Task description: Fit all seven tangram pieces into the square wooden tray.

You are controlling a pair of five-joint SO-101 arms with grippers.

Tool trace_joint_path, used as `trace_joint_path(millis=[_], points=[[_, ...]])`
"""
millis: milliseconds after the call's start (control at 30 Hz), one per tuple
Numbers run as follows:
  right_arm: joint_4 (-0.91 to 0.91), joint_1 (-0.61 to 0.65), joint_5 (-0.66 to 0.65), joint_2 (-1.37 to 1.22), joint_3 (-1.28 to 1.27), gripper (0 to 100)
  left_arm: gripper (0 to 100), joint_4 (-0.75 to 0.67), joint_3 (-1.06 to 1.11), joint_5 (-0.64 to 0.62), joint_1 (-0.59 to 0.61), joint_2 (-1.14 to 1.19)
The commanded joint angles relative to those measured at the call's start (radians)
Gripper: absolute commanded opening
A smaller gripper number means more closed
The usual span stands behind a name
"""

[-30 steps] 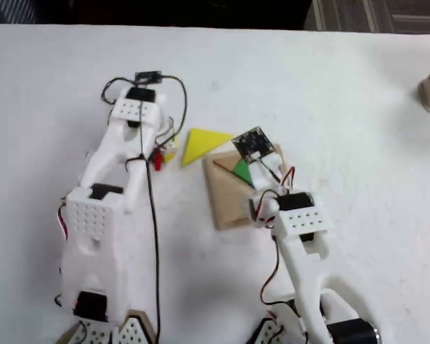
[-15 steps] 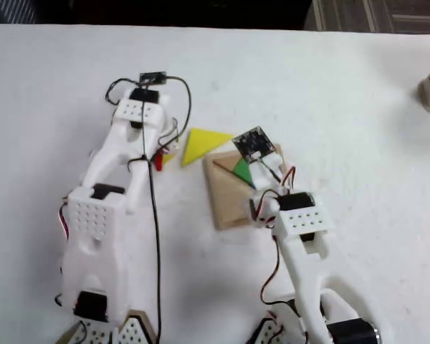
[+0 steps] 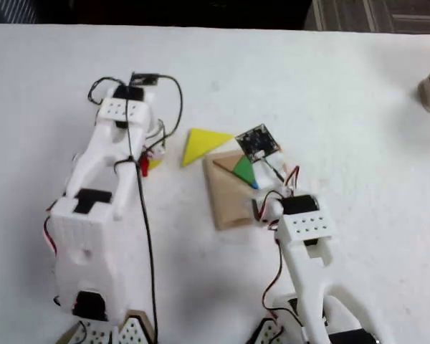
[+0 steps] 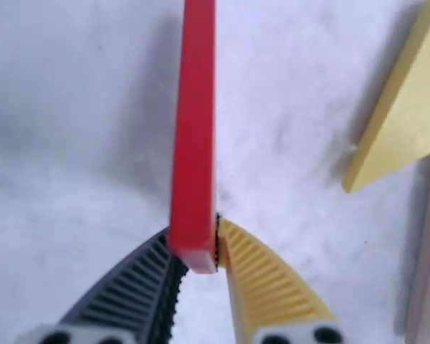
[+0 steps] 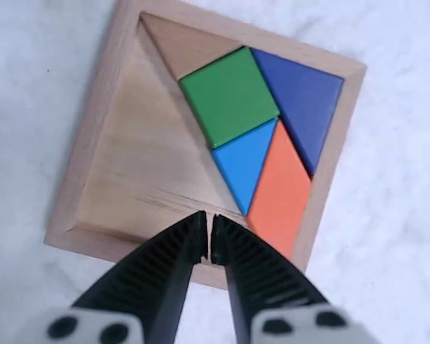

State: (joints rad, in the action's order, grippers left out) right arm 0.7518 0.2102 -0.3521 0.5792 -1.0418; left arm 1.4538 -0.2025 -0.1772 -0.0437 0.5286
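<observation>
The left gripper is closed on a flat red piece, which stands on its thin edge between the two fingers, one black and one yellow. The piece reaches straight forward from the fingertips over the white table. Because it is seen from the edge, its shape cannot be told, and also not whether it touches the table. A flat yellow triangle lies on the table ahead of this gripper, on the side of its yellow finger, apart from the red piece. In the high view this triangle sits between the left gripper and the square wooden tray, with one corner just beside the tray's rim.

The right gripper is closed with nothing in it; its two black fingertips meet over the rim of the tray nearest to it. Five pieces lie flat inside the tray. Just ahead of the fingertips is a light blue triangle, and an orange parallelogram touches it on one side. Farther from the gripper, a green square and a dark blue triangle lie edge to edge. The part of the tray's floor toward the left gripper is bare wood.
</observation>
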Motion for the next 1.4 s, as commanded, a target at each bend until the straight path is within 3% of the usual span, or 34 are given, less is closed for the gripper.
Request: trace_joint_path(millis=[0, 233, 367, 533, 700, 900, 1100, 1200, 1367], points=[[0.015, -0.045, 0.000, 0.062, 0.006, 2.0, 2, -0.081, 0.164, 0.014, -0.074, -0.220], [0.016, -0.097, 0.000, 0.067, 0.006, 2.0, 2, -0.227, 0.483, 0.008, -0.288, -0.536], [0.016, -0.139, 0.000, 0.067, 0.005, 2.0, 2, -0.285, 0.514, -0.002, -0.354, -0.552], [0.016, -0.150, 0.000, 0.067, -0.009, 2.0, 2, -0.416, 0.585, -0.146, -0.455, -0.552], [0.016, -0.150, 0.000, 0.068, -0.009, 2.0, 2, -0.488, 0.611, -0.149, -0.578, -0.552], [0.016, -0.147, 0.000, 0.067, -0.009, 2.0, 2, -0.620, 0.663, -0.155, -0.552, -0.498], [0.016, -0.143, 0.000, 0.067, -0.009, 2.0, 3, -0.614, 0.638, -0.150, -0.550, -0.426], [0.016, -0.142, 0.000, 0.067, -0.009, 2.0, 10, -0.591, 0.638, -0.157, -0.545, -0.427], [0.015, -0.142, 0.000, 0.067, -0.009, 2.0, 30, -0.460, 0.592, -0.207, -0.550, -0.427]])
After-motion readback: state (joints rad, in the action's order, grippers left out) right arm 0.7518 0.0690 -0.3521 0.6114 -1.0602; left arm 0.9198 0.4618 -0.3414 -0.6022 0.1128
